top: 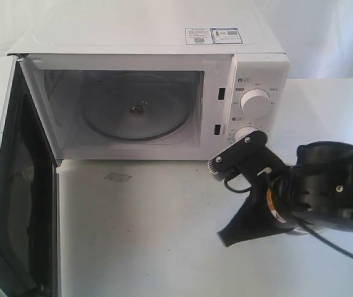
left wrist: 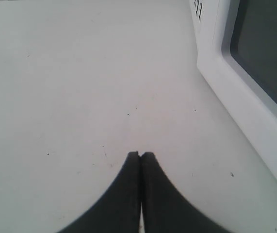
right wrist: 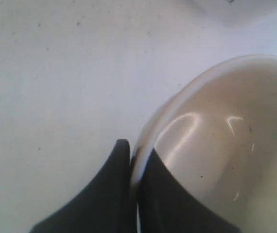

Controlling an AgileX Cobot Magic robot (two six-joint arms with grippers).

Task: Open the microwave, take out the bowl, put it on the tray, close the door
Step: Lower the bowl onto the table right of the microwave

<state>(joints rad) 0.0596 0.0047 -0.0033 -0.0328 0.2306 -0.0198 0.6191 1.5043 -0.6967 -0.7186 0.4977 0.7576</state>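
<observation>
Now the right gripper point(right wrist: 134, 148) is clamped on the rim of the bowl point(right wrist: 225, 145), outside and in front of the microwave point(top: 164, 43). The left gripper point(left wrist: 140, 154) is pressed closed, empty, beside its swung-open door point(left wrist: 240, 92).

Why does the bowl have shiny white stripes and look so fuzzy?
Right wrist view: the bowl sits very close to the camera, so it and the right gripper pinching its rim look soft, and light bounces off its glossy inside as bright streaks. Exterior view: the microwave looks washed out on top.
</observation>
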